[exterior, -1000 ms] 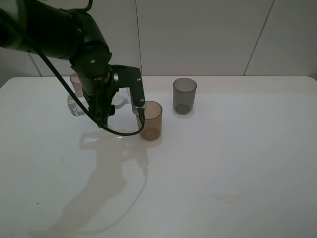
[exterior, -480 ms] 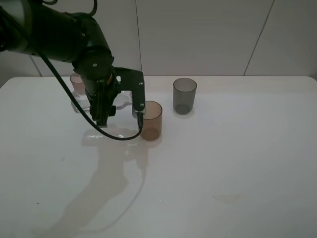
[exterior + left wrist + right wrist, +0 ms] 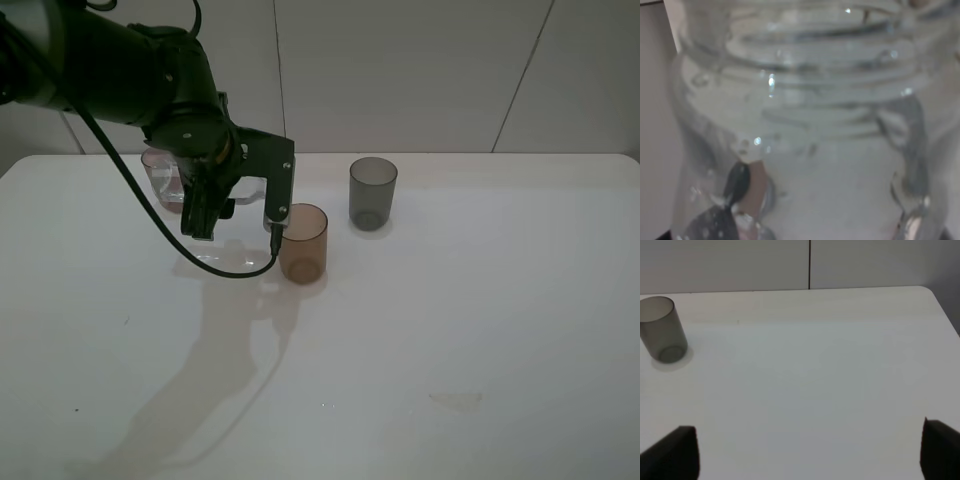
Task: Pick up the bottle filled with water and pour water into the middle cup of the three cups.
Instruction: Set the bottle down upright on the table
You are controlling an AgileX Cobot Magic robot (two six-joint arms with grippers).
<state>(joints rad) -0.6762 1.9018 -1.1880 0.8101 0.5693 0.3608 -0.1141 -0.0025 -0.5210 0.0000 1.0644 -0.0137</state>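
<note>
My left gripper (image 3: 188, 196) is shut on the clear bottle (image 3: 166, 190) and holds it off the table. It hangs to the left of the amber middle cup (image 3: 303, 243), apart from it. In the left wrist view the bottle (image 3: 815, 150) fills the frame, with its threaded neck showing. The pinkish cup (image 3: 153, 160) stands behind the bottle, partly hidden by it and the arm. At the back right of the row stands the dark grey cup (image 3: 372, 193), and the right wrist view also shows this grey cup (image 3: 660, 329). There my right gripper (image 3: 808, 430) stands open and holds nothing.
The white table (image 3: 450, 320) runs wide to the right and front of the cups, with a faint wet mark (image 3: 455, 400) near the front. A white wall stands close behind the table. The left arm's cable (image 3: 225, 268) loops down beside the amber cup.
The left arm has risen and drawn back a little, carrying the bottle up off the table. The cups have not moved.
</note>
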